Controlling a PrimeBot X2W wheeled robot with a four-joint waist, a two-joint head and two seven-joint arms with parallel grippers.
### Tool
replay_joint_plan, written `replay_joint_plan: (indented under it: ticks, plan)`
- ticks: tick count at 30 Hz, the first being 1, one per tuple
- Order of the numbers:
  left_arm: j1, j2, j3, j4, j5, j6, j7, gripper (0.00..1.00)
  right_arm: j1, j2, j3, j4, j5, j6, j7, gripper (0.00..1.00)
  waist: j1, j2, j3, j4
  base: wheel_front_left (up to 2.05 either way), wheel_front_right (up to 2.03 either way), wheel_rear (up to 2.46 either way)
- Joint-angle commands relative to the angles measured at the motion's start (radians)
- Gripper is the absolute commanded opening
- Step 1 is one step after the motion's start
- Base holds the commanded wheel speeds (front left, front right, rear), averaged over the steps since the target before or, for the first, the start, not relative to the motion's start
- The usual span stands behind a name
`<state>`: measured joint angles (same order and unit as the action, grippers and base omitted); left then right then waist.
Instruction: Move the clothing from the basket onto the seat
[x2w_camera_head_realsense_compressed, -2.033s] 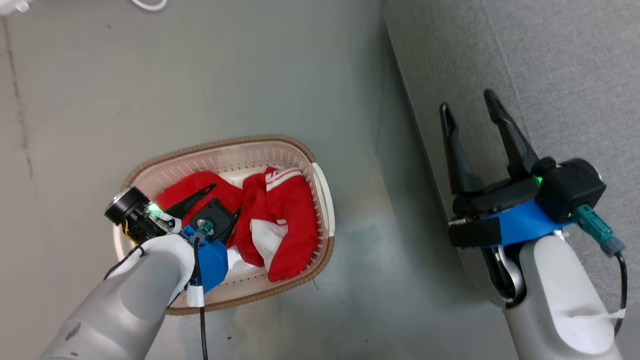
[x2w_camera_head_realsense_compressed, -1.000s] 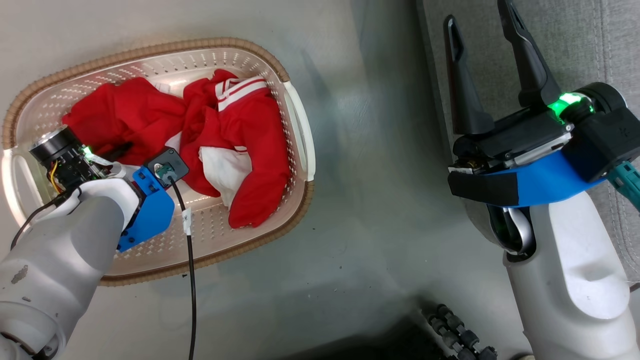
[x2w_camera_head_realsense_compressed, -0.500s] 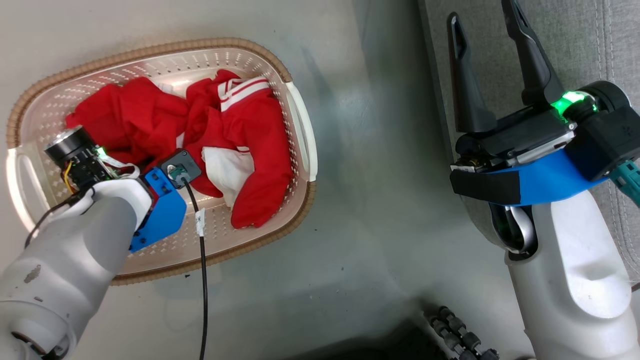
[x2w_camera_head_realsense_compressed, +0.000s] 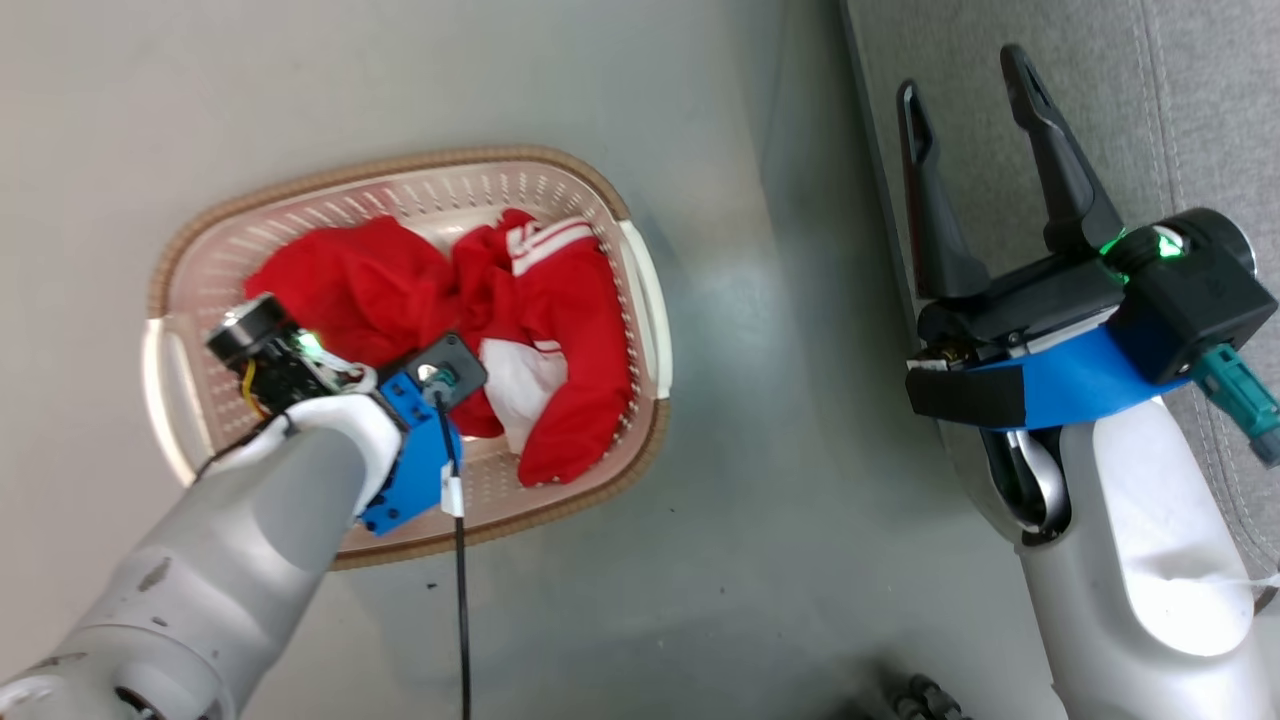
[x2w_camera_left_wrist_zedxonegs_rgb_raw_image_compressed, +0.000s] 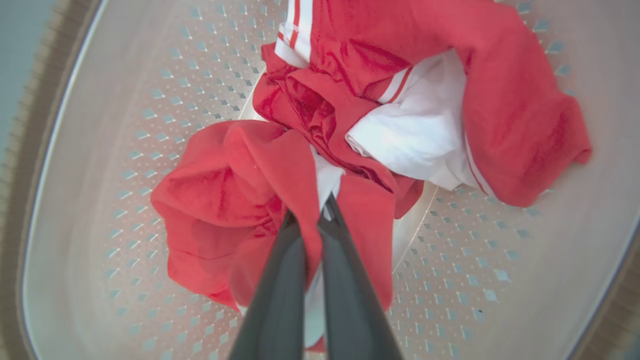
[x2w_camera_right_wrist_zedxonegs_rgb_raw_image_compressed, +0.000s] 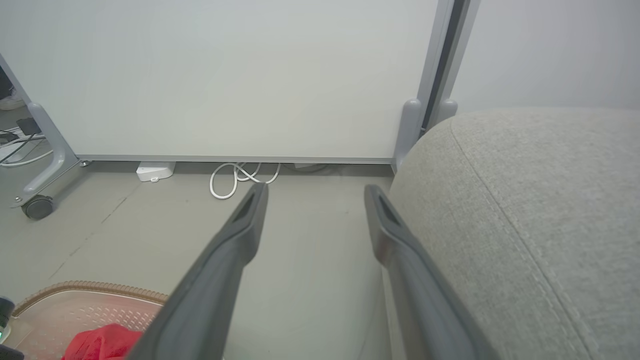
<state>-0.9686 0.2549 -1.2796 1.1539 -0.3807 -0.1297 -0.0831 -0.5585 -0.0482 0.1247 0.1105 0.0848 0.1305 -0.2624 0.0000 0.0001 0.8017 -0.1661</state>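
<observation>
The cream basket (x2w_camera_head_realsense_compressed: 400, 170) with a brown rim stands on the floor and holds the clothing as two red garments. The left garment (x2w_camera_head_realsense_compressed: 340, 290) is bunched up, and the right one (x2w_camera_head_realsense_compressed: 570, 320) shows white stripes and a white panel. My left wrist (x2w_camera_head_realsense_compressed: 400, 420) hangs over the basket's near side. In the left wrist view my left gripper (x2w_camera_left_wrist_zedxonegs_rgb_raw_image_compressed: 310, 207) is shut on a fold of the bunched garment (x2w_camera_left_wrist_zedxonegs_rgb_raw_image_compressed: 225, 200). My right gripper (x2w_camera_head_realsense_compressed: 960, 75) stands open and holds nothing over the left edge of the grey seat (x2w_camera_head_realsense_compressed: 1100, 100). The right wrist view shows the right gripper (x2w_camera_right_wrist_zedxonegs_rgb_raw_image_compressed: 316, 190) beside the seat (x2w_camera_right_wrist_zedxonegs_rgb_raw_image_compressed: 525, 200).
Grey floor lies between basket and seat. A pale partition panel on a wheeled foot (x2w_camera_right_wrist_zedxonegs_rgb_raw_image_compressed: 35, 205) stands behind, with a white cable coil (x2w_camera_right_wrist_zedxonegs_rgb_raw_image_compressed: 240, 180) and a white box (x2w_camera_right_wrist_zedxonegs_rgb_raw_image_compressed: 155, 171) at its base. A black cable (x2w_camera_head_realsense_compressed: 460, 600) hangs from my left wrist.
My left gripper has shut on the left red garment, which is now bunched higher. The head camera has shifted, so the basket looks smaller. The right gripper stays open.
</observation>
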Motion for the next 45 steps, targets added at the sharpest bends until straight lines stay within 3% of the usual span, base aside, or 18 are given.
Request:
replay_joint_plan:
  ticks: [1, 11, 22, 33, 45]
  plan:
    - [0.007, -0.009, -0.004, -0.006, -0.009, -0.001, -0.013, 0.00, 0.015, -0.004, -0.003, 0.005, -0.011, 0.000, -0.004, 1.00, 0.0000, -0.0001, -0.042, 0.030, 0.00, 0.00, 0.00]
    - [0.056, -0.086, -0.003, -0.027, -0.096, -0.001, -0.141, 0.00, 0.084, -0.004, -0.030, 0.037, -0.051, 0.000, -0.004, 1.00, 0.0000, -0.0001, -0.201, 0.117, 0.00, 0.00, 0.00]
    - [0.087, -0.115, 0.038, -0.106, -0.170, -0.001, -0.183, 0.00, 0.176, -0.015, -0.055, 0.067, -0.058, 0.000, -0.004, 1.00, 0.0000, -0.0001, -0.366, 0.179, 0.00, 0.00, 0.00]
    - [0.149, -0.084, 0.188, -0.307, -0.129, 0.026, -0.183, 0.00, 0.270, -0.012, -0.069, 0.090, -0.051, 0.000, -0.004, 1.00, 0.0000, -0.0001, -0.518, 0.201, 0.00, 0.00, 0.00]
    - [0.159, -0.118, 0.286, -0.436, -0.085, 0.030, -0.183, 0.00, 0.362, -0.007, -0.083, 0.109, -0.043, 0.000, -0.004, 1.00, 0.0000, -0.0001, -0.647, 0.215, 0.00, 0.00, 0.00]
